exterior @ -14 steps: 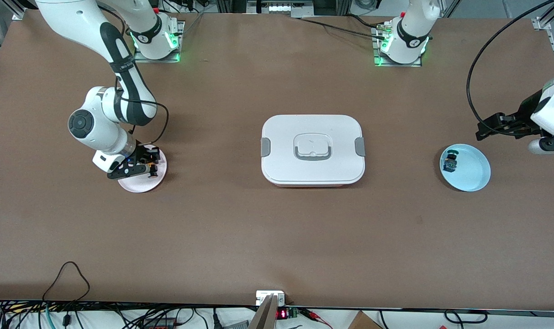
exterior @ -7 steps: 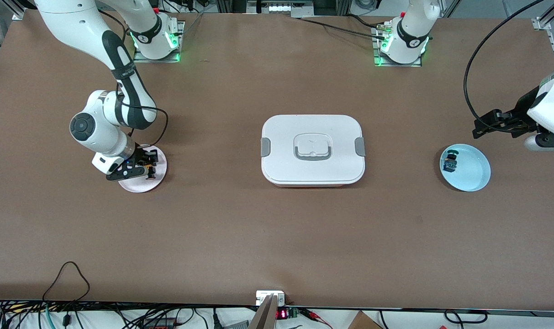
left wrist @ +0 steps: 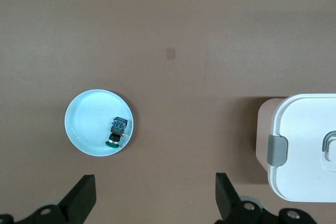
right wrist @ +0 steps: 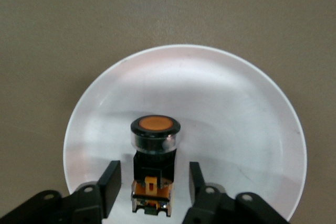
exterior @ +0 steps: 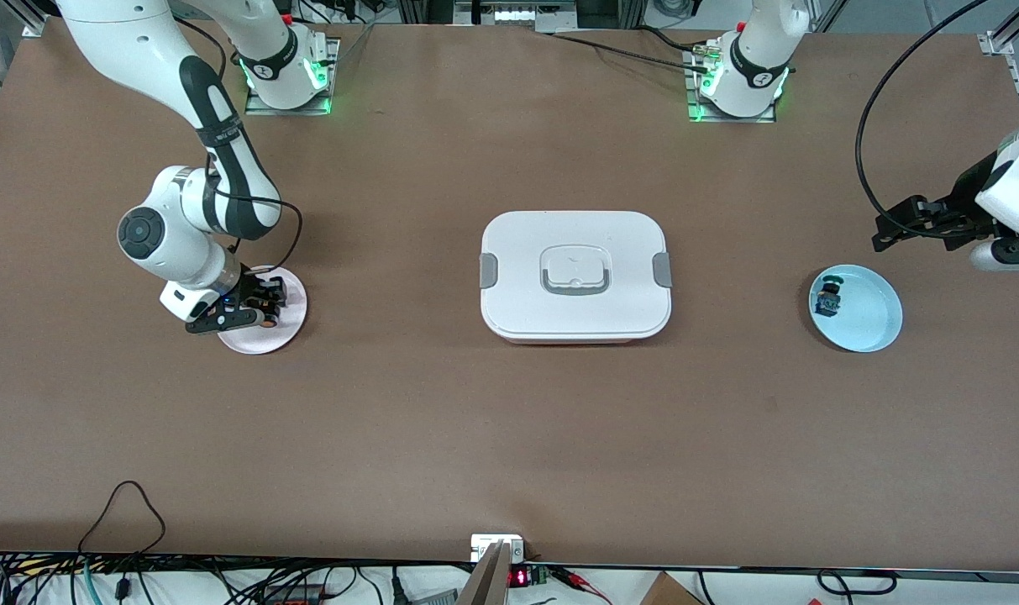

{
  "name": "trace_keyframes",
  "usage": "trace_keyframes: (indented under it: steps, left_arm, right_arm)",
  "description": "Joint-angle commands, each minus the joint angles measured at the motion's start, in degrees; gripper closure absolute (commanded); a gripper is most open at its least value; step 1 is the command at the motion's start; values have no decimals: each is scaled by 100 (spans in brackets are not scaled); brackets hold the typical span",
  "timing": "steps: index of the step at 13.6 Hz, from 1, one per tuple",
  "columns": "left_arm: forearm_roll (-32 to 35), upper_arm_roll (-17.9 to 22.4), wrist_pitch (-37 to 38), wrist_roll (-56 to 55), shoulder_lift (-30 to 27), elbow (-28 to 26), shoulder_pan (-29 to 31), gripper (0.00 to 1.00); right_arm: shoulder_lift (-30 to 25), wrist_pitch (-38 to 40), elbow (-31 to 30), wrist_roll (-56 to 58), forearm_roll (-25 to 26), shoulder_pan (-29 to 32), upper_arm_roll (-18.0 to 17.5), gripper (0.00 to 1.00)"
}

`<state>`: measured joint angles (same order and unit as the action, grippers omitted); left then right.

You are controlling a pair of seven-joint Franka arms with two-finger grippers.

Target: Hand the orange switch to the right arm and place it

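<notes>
Right gripper [right wrist: 151,182] low over round pale pink plate [right wrist: 252,108], slim black fingers [right wrist: 109,181] parted beside stubby black orange-capped switch [right wrist: 154,166] lying there; left gripper [left wrist: 152,200] wide, empty

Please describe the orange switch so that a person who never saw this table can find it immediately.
Start at the white lidded box mid-table, then go toward the right arm's end to the round pale pink plate. On it lies the stubby black switch with an orange button, between the right gripper fingers; the other switch, green-capped, lies on the blue plate.
</notes>
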<state>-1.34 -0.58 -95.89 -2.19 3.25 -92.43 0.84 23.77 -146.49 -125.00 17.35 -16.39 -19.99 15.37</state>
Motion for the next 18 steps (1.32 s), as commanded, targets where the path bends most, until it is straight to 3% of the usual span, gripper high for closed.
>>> trace_keyframes:
  steps: [1, 3, 5, 8, 11, 14, 18]
  left_arm:
    - [29, -91, -297, 26, -97, -99, 91, 0]
    - [29, -83, -553, 34, -18, -99, 135, 0]
    - [29, -83, -353, 26, -44, -91, 136, 0]
    - [29, -91, 139, 17, -97, -64, 118, 0]
    - [29, -91, 185, 26, -105, -64, 118, 0]
    - [46, -100, 185, 26, -105, -64, 118, 0]
    - [55, -91, 194, 26, -105, -64, 127, 0]
  right_arm:
    - [-416, 907, 360, -257, -84, 48, 10, 0]
    - [-671, 1900, 896, -530, -49, 13, 167, 0]
    - [-1022, 2456, 1109, -601, 47, -5, 256, 0]
    - [-1733, 3421, 1556, -803, 775, 22, 256, 0]
    - [-2244, 4511, 2206, -874, 1084, 13, 239, 0]
    - [-2237, 5138, 2953, -839, 1094, 48, 247, 0]
    - [-2386, 5377, 2999, -839, 1094, 30, 300, 0]
